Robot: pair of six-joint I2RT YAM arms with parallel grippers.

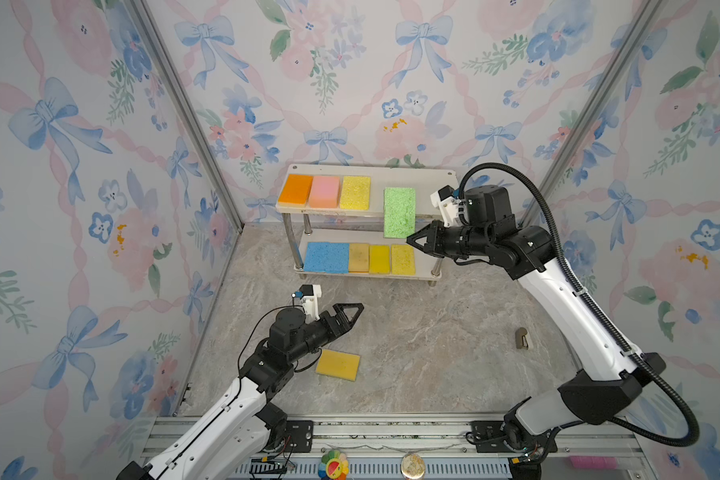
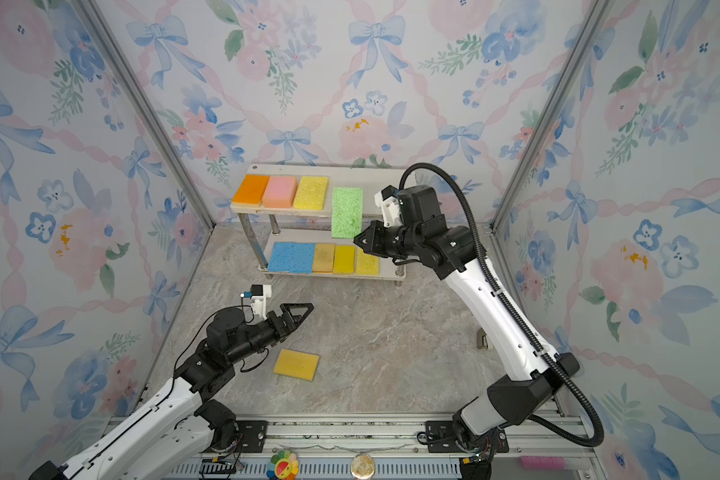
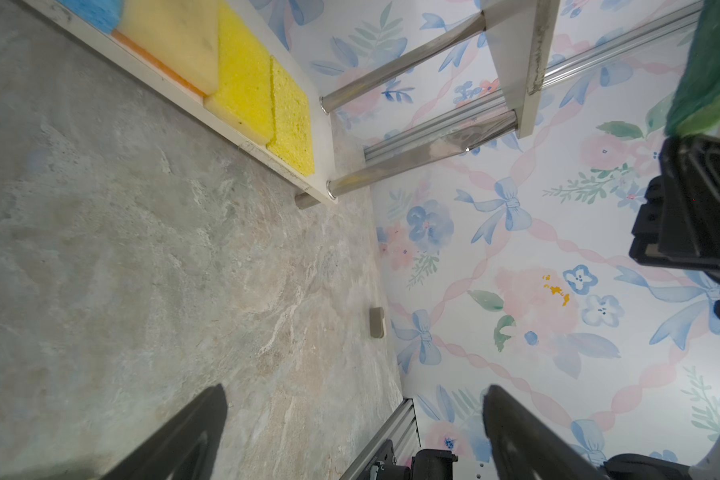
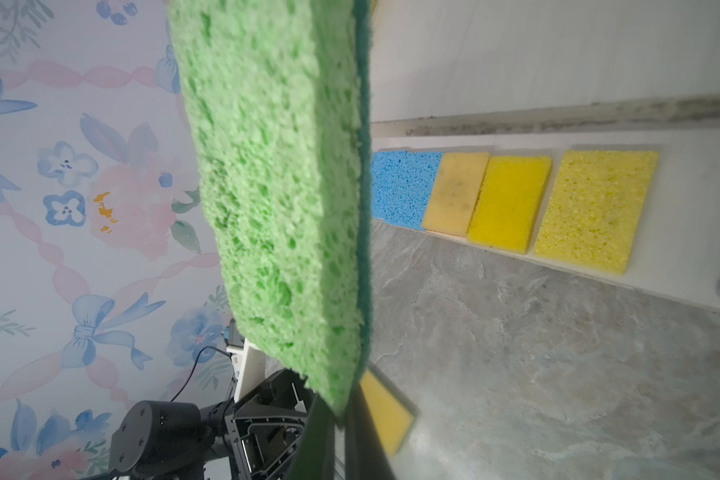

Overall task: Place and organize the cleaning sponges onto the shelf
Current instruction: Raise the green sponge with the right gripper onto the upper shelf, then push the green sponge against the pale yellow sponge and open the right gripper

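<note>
The shelf (image 1: 433, 183) (image 2: 375, 178) stands at the back wall. Orange (image 1: 295, 190), pink (image 1: 324, 191) and yellow (image 1: 355, 193) sponges lie in a row on its top board. Its lower board (image 3: 325, 137) (image 4: 682, 208) carries blue (image 1: 327, 257), tan (image 1: 358, 257) and two yellow sponges (image 1: 391, 259). My right gripper (image 1: 410, 240) (image 2: 356, 241) (image 4: 341, 415) is shut on the near end of a green sponge (image 1: 400, 212) (image 2: 347, 212) (image 4: 275, 187), which hangs over the top board's front right part. My left gripper (image 1: 358, 309) (image 2: 308, 309) (image 3: 355, 388) is open and empty above the floor. A yellow sponge (image 1: 337, 365) (image 2: 296, 364) (image 4: 385, 411) lies beside the left arm.
A small tan block (image 1: 522, 337) (image 3: 377, 322) sits on the floor at the right, near the right arm. Flowered walls close in both sides and the back. An aluminium rail (image 1: 350, 432) with both arm bases runs along the front edge.
</note>
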